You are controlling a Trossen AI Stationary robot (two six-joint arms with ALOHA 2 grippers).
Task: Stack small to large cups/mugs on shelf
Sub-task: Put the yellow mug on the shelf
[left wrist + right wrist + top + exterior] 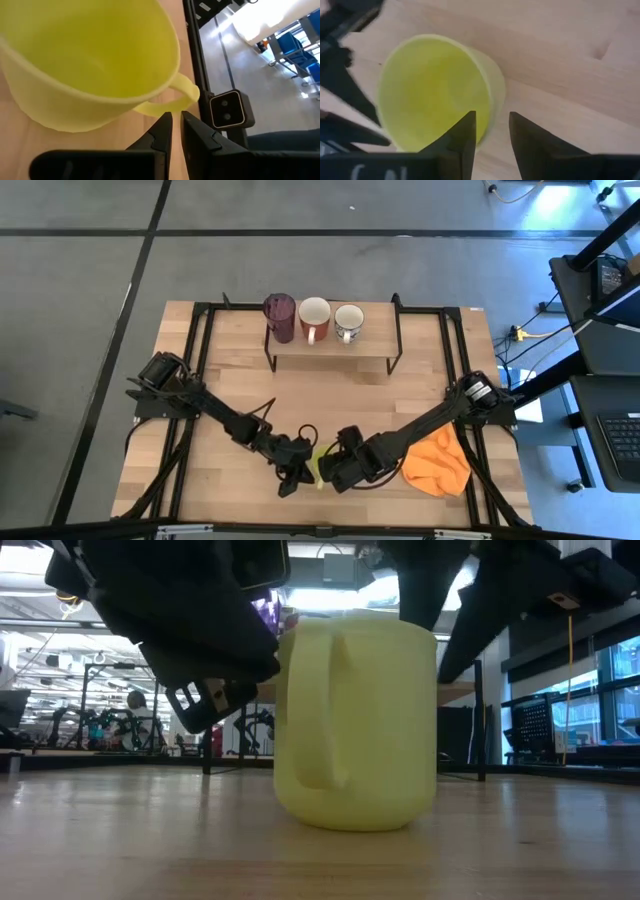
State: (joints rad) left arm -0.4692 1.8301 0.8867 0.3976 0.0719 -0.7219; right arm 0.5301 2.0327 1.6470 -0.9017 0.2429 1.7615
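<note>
The yellow-green mug (320, 465) stands upright on its base on the table near the front edge, its handle (330, 710) toward the near side. My left gripper (176, 122) is at the mug's left, its fingers almost together, with their tips right by the handle (182, 95). My right gripper (492, 125) is open at the mug's right. One finger is over the mug's inside and one is outside its wall (492, 97). The purple tumbler (279, 315), the reddish-brown mug (314, 317) and the small patterned mug (349, 320) stand in a row on the shelf (330, 345). My left gripper's fingertips (167, 120) are right against the upper part of the mug's handle (165, 106), with nothing between them. I cannot tell whether they touch it. My right gripper's fingers stand on either side of the mug's right wall, and I see no touch.
An orange cloth (440, 465) lies on the table to the right of my right gripper. The shelf's black legs (398, 340) and the black frame rails (195, 360) run along the table's sides. A camera block (227, 107) sits at the table's front edge.
</note>
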